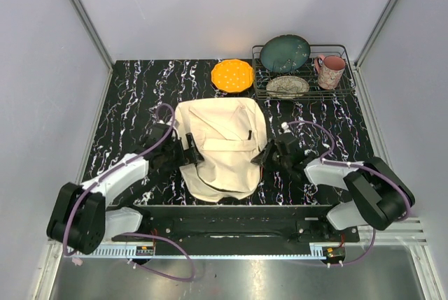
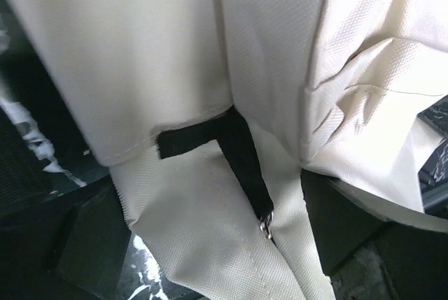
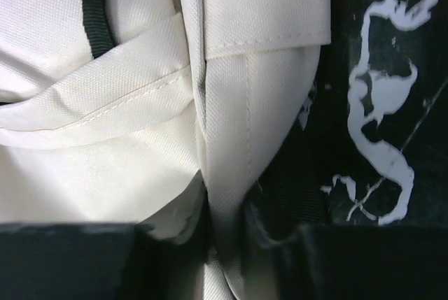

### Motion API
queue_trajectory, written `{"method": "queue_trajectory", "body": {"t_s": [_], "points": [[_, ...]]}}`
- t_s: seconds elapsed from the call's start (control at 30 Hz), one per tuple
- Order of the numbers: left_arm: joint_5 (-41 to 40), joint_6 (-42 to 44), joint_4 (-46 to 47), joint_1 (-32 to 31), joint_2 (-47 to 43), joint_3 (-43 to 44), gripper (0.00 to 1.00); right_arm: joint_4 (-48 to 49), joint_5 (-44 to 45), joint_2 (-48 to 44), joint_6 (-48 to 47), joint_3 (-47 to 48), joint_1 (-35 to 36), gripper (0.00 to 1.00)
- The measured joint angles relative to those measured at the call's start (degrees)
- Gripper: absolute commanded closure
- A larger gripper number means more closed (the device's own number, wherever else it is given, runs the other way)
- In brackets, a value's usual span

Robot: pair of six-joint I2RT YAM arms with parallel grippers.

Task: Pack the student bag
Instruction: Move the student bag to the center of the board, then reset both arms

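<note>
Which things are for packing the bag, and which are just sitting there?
For the job:
student bag
left gripper
right gripper

Just lying about:
orange plate
wire rack
teal plate
patterned dish
pink mug

The student bag (image 1: 220,147) is cream-beige with black straps, the counter (image 1: 136,97) black veined with white marbling, the far plate (image 1: 232,75) orange and finely speckled, and the dark wire rack (image 1: 334,47) carries a deep teal plate (image 1: 285,53), a cream patterned dish (image 1: 288,87) and a pink mug (image 1: 330,71).
</note>
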Motion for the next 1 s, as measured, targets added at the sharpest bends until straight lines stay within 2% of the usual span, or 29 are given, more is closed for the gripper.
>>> {"method": "queue_trajectory", "body": {"t_s": [0.07,0.1,0.23,0.27,0.33,0.4,0.5,0.63,0.77,1.0], "points": [[0.8,0.0,1.7,-1.9,3.1,0.4,0.01,1.2,-0.5,-0.7,0.8,-1.0,0.0,0.92],[0.9,-0.1,1.9,-2.9,4.2,0.7,0.01,1.3,-0.3,-1.7,1.2,-1.8,-0.1,0.94],[1.0,-0.1,2.4,-6.8,7.1,2.8,0.01,-4.9,2.3,-10.9,1.4,-4.2,-0.1,0.91],[1.1,-0.2,2.5,-7.4,7.5,3.4,0.01,-7.8,3.6,-14.6,1.3,-4.5,-0.1,0.86],[1.2,-0.1,2.7,-8.3,8.2,4.4,0.01,-13.4,6.6,-22.3,1.0,-4.8,-0.1,0.5],[0.3,0.0,1.9,-8.8,8.4,5.7,0.01,-16.6,8.4,-28.2,0.7,-4.9,0.0,0.32],[-2.9,0.0,-1.5,-8.6,8.3,8.7,0.01,-19.2,10.1,-32.4,-0.5,-4.9,0.1,0.23],[-7.4,0.1,-6.4,-5.5,6.5,11.6,0.01,-27.5,13.9,-32.3,-1.2,-3.0,0.1,0.17],[-14.0,0.2,-11.7,-3.6,-1.7,11.9,0.01,-35.1,18.8,-35.6,-1.3,-0.2,0.1,0.14],[-23.1,0.0,-16.9,-3.1,-18.2,11.9,0.01,-40.9,29.0,-43.6,0.3,1.0,0.1,0.12]]}}
